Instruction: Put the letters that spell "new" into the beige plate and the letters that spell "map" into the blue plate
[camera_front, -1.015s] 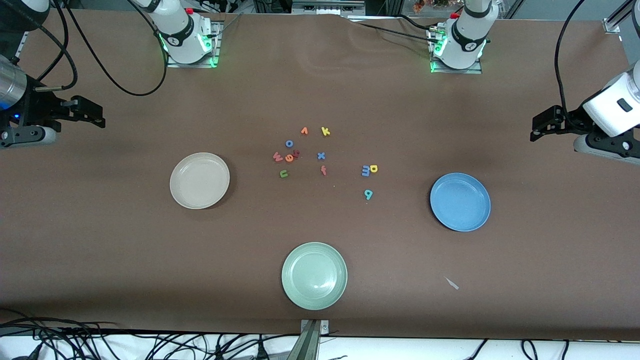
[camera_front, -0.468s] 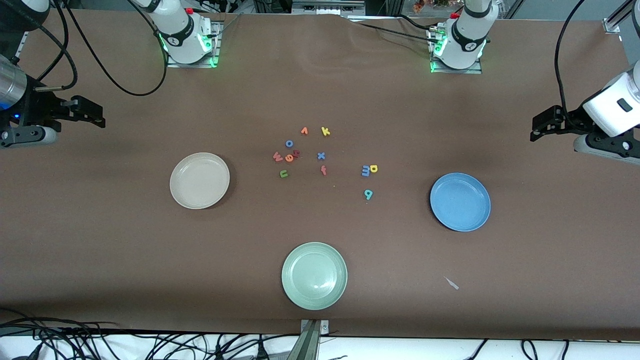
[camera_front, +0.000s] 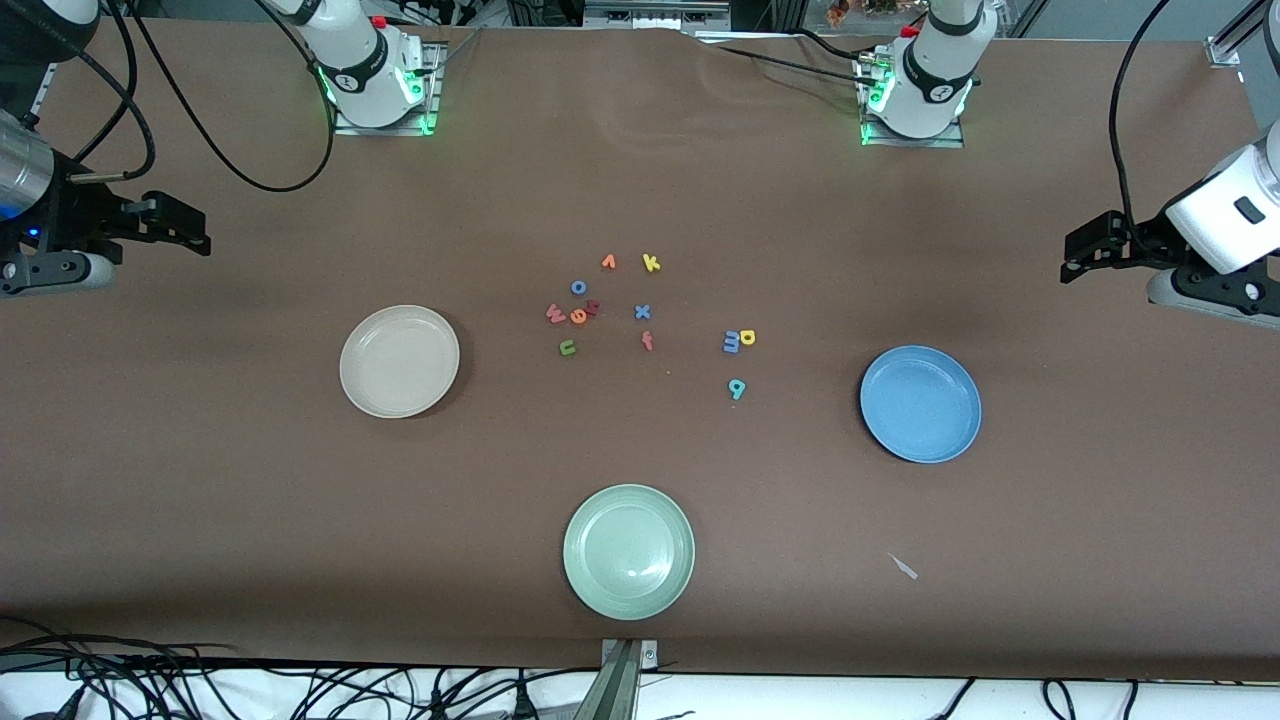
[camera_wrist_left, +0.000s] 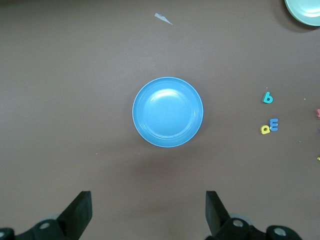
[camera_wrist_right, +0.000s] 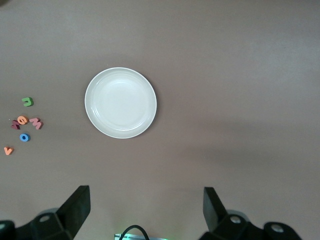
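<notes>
The beige plate (camera_front: 399, 361) (camera_wrist_right: 120, 102) lies toward the right arm's end, the blue plate (camera_front: 920, 403) (camera_wrist_left: 168, 112) toward the left arm's end; both hold nothing. Between them on the table lie the green "n" (camera_front: 567, 347) (camera_wrist_right: 27, 102), orange "e" (camera_front: 579, 317) and red "w" (camera_front: 556, 314), close together. Nearer the blue plate, the blue "m" (camera_front: 731, 342) touches the yellow "a" (camera_front: 747, 337), with the teal "p" (camera_front: 737, 388) (camera_wrist_left: 268, 97) apart. My right gripper (camera_front: 185, 228) (camera_wrist_right: 146, 197) and left gripper (camera_front: 1080, 255) (camera_wrist_left: 149, 200) hang open and empty over the table's ends.
A pale green plate (camera_front: 628, 551) sits nearest the front camera. Other letters lie in the cluster: blue "o" (camera_front: 578, 287), orange "v" (camera_front: 608, 262), yellow "k" (camera_front: 651, 263), blue "x" (camera_front: 642, 312), red "f" (camera_front: 648, 341). A small white scrap (camera_front: 904, 567) lies beside the blue plate.
</notes>
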